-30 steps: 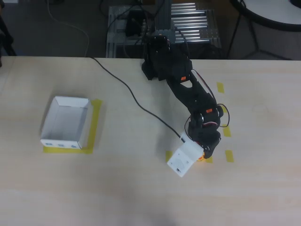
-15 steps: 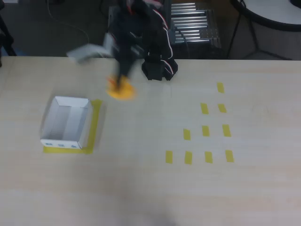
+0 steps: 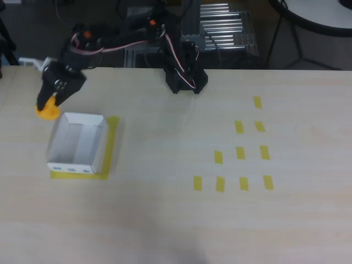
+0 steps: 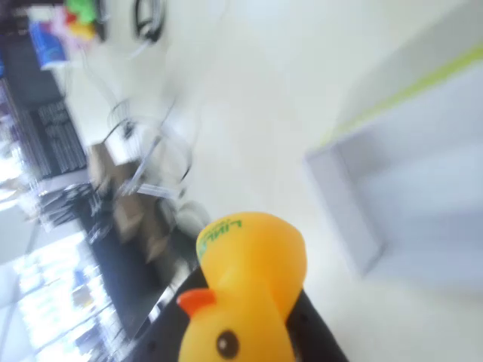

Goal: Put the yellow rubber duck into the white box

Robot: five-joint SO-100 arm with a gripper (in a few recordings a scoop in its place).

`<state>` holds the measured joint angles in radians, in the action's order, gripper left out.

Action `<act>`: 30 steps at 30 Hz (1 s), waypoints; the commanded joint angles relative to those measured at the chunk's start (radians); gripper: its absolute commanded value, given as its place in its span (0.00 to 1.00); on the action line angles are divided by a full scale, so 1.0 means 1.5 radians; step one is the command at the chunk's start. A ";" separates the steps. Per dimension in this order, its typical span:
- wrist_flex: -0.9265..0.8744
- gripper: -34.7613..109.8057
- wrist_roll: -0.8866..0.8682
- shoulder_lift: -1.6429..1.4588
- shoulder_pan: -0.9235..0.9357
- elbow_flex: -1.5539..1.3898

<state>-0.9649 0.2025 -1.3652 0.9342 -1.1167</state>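
The yellow rubber duck point(image 3: 47, 109) hangs in my gripper point(image 3: 48, 104), just beyond the far left corner of the white box point(image 3: 77, 144) in the overhead view. The gripper is shut on the duck. My black arm point(image 3: 126, 38) reaches left from its base point(image 3: 186, 80) at the table's far edge. In the wrist view the duck point(image 4: 245, 290) sits close up between the dark fingers point(image 4: 313, 332), orange beak toward the camera, and the white box point(image 4: 407, 188) is blurred at the right. The box stands open on a yellow tape rectangle, blue marks on its near wall.
Several small yellow tape marks point(image 3: 240, 153) lie on the right half of the pale wooden table point(image 3: 176, 220). A metal rack point(image 3: 220, 33) and cables stand behind the table's far edge. A round white table point(image 3: 324, 11) is at the top right.
The arm swung from the tape marks at the right, where it gripped the duck, across the table's far side to the left. The duck now hangs by the box's far left corner.
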 commanded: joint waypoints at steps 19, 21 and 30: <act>-0.022 0.24 0.118 0.122 0.018 -0.057; -0.022 0.24 0.123 0.129 0.014 -0.052; -0.017 0.46 0.191 0.133 0.002 -0.056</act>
<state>-0.9879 0.4433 -1.1244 0.9495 -1.2548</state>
